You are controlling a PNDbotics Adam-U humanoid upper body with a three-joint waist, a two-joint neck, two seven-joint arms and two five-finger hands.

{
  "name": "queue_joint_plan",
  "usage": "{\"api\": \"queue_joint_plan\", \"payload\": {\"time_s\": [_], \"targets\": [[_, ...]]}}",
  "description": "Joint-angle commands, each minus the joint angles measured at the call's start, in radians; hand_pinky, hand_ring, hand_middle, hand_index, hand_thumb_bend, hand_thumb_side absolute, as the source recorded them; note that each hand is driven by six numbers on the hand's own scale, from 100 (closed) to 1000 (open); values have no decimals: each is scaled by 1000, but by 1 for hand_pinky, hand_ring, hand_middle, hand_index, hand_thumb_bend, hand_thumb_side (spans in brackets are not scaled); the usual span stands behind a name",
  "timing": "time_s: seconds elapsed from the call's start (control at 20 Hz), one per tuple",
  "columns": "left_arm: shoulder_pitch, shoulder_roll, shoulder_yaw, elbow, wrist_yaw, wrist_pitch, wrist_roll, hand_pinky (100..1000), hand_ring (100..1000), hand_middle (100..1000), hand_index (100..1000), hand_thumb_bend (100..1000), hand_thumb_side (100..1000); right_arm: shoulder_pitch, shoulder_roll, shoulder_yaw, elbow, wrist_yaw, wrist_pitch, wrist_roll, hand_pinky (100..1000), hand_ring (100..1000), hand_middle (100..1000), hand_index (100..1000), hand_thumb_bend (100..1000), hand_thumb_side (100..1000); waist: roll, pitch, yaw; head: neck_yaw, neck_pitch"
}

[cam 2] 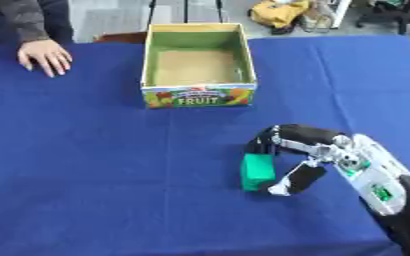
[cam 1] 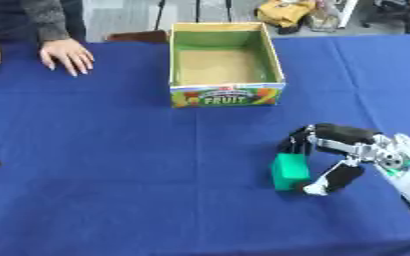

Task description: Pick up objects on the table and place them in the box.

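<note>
Green rectangular block (cam 1: 289,171) stands upright on the blue-clothed counter (cam 1: 112,150), directly left of the right hand (cam 1: 340,150). Curled fingers (cam 1: 298,142) and thumb (cam 1: 331,180) bracket it; contact cannot be confirmed. Open cardboard fruit box (cam 1: 226,95) lies beyond, up-left.

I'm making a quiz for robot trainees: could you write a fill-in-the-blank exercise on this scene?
1. The robot's right hand curls round a small ____ block.
2. The open cardboard fruit box holds ____.
3. The table wears a ____ cloth.
4. The box's front reads ____.

Missing words: green; nothing; blue; FRUIT
</note>
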Motion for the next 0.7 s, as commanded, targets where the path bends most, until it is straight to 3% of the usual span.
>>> {"api": "queue_joint_plan", "payload": {"time_s": [0.05, 0.4, 0.7], "targets": [[-9, 17, -1, -14, 0, 0, -2, 669, 889, 759, 747, 578, 719, -10, -15, -6, -6, 12, -5, -11, 550, 610, 610, 821, 432, 290, 2, -14, 1, -3, 2], [-9, 17, -1, -14, 0, 0, -1, 669, 888, 759, 747, 577, 720, -9, -11, -7, -11, 33, -8, -55, 444, 476, 458, 657, 331, 233, 2, -13, 1, -3, 2], [-10, 17, -1, -14, 0, 0, -1, 669, 888, 759, 747, 576, 721, -9, -7, -5, -11, 44, -2, -98, 408, 383, 252, 435, 100, 131, 3, -12, 1, -3, 2]]}}
